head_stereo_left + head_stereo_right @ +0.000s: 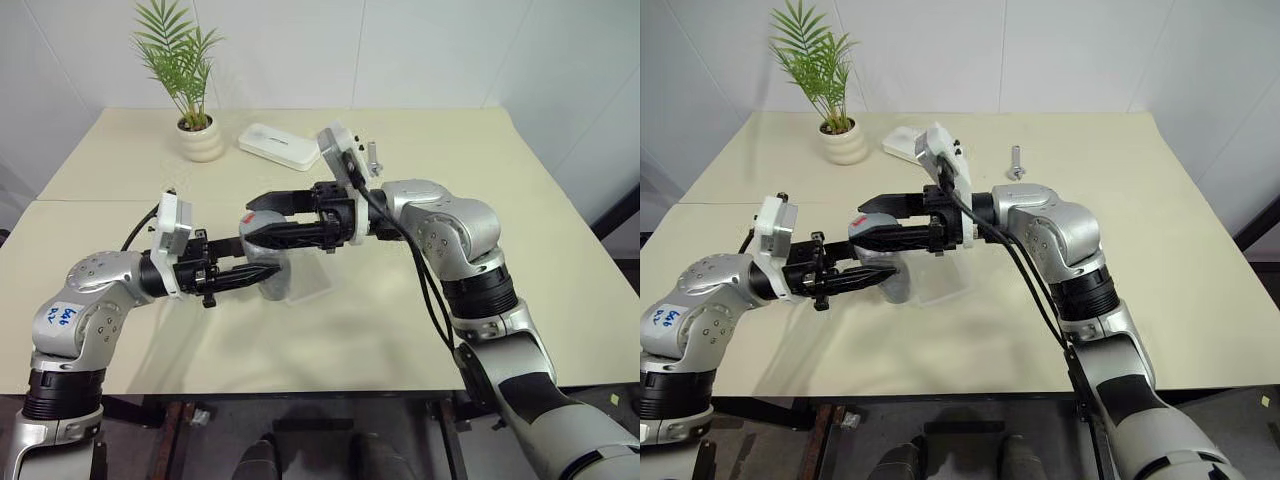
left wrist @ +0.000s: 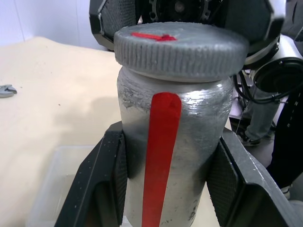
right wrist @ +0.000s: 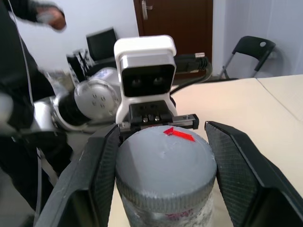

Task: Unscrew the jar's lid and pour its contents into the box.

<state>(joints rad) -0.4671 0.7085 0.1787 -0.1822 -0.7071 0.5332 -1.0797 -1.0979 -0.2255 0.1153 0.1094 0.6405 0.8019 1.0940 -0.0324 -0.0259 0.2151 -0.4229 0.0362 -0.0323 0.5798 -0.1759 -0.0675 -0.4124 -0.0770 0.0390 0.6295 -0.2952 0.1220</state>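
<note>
- Two black-fingered grippers meet over the near middle of a cream table (image 1: 520,300), both at one small silver-grey jar (image 2: 175,161)
- From the robot's left, the left gripper (image 1: 262,272) reaches in level and is clamped on the jar's body; its fingers (image 2: 102,184) press either side of the foil-like wall, with the red stripe running down between them
- From the opposite side, the right gripper (image 1: 268,218) comes in just above, its two fingers (image 3: 102,175) flanking the grey ribbed lid (image 3: 163,165); one finger lies against the lid's edge while a thin gap shows at the other, and the jaws read as drawn in on the lid
- Still seated on the jar, the lid carries a short red mark on top
- Held upright and clear of the tabletop, the jar stands to the left of the clear plastic box (image 1: 312,282), which lies flat on the table
- Farther back stand a potted palm in a white pot (image 1: 200,138) and a flat white case (image 1: 278,146), well apart from the grippers; a metal wrench (image 1: 1017,162) lies beyond the right arm
- Whether anything is inside the jar cannot be told
</note>
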